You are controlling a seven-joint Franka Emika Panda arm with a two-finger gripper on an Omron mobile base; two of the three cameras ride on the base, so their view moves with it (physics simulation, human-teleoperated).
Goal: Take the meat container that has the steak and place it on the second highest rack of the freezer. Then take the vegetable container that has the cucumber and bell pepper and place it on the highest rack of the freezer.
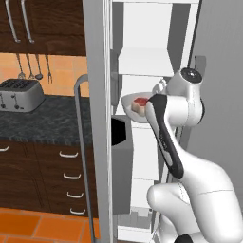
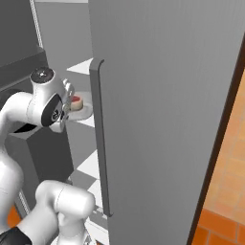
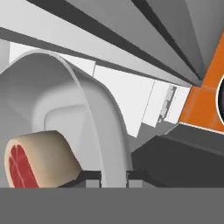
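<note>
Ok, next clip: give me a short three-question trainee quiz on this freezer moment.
1. True or false: the gripper is shut on the rim of the meat container.
2. What lies in that container? A) cucumber B) steak C) bell pepper
3. Fill in: on the counter left of the freezer stands a silver ____.

Key: 1 true. 2 B. 3 toaster.

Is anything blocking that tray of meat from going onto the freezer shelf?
Nothing visible does. The pincer grips the meat container by its rim, steak inside, already within the open freezer beside its white shelves.
</note>
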